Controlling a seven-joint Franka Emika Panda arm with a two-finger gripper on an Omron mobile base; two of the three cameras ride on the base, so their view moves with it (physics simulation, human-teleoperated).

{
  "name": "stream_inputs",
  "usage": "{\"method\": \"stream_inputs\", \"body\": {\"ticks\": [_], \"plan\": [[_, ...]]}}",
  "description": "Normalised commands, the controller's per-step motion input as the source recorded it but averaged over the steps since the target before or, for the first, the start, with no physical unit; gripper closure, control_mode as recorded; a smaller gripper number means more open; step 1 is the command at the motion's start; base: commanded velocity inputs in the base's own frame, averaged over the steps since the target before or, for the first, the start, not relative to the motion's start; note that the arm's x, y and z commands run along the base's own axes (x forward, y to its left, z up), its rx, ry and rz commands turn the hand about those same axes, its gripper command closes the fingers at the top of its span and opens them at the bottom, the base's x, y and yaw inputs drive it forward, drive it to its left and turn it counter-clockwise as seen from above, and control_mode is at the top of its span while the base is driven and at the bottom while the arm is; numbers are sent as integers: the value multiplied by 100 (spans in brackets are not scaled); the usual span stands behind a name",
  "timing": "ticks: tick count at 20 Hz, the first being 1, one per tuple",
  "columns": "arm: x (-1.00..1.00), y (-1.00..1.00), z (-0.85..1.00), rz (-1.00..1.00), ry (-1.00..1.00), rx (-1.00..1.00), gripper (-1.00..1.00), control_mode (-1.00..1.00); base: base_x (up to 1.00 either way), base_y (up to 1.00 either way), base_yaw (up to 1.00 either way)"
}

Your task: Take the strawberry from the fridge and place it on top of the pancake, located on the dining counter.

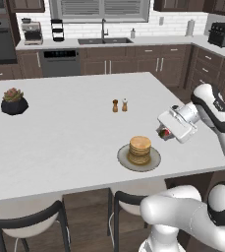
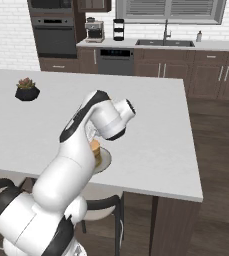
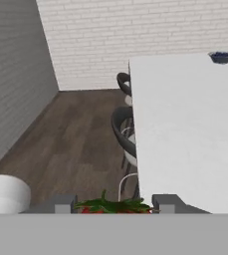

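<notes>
Strawberry [image 1: 165, 132] is clamped in gripper [image 1: 164, 132], held just right of pancake [image 1: 140, 149] stack on its plate [image 1: 154, 161], above the table [image 1: 74, 128]. Berry should be carried over stack centre, lowered till touching, then released. White table top w/ shakers [image 1: 119, 105] & potted plant [image 1: 14, 101]; brown-cabinet kitchen beyond.

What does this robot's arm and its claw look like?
The arm is made of smooth, rounded, glossy white segments with dark joints between them. The hand is a boxy white block, and its claw ends in two small squarish grey fingertips. No cables show.
</notes>
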Motion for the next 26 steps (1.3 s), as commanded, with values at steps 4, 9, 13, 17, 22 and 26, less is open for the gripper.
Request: {"method": "stream_inputs", "body": {"ticks": [4,9,13,17,22,26], "plan": [[1,27,0,0,-13,0,100,-100,0,0,0],[-13,15,-20,-5,-20,0,100,-100,0,0,0],[-5,17,-26,-14,-16,0,100,-100,0,0,0],[28,0,-8,-2,0,0,100,-100,0,0,0],[25,-13,-2,0,0,0,100,-100,0,0,0],[38,-21,-3,0,0,1,100,-100,0,0,0]]}}
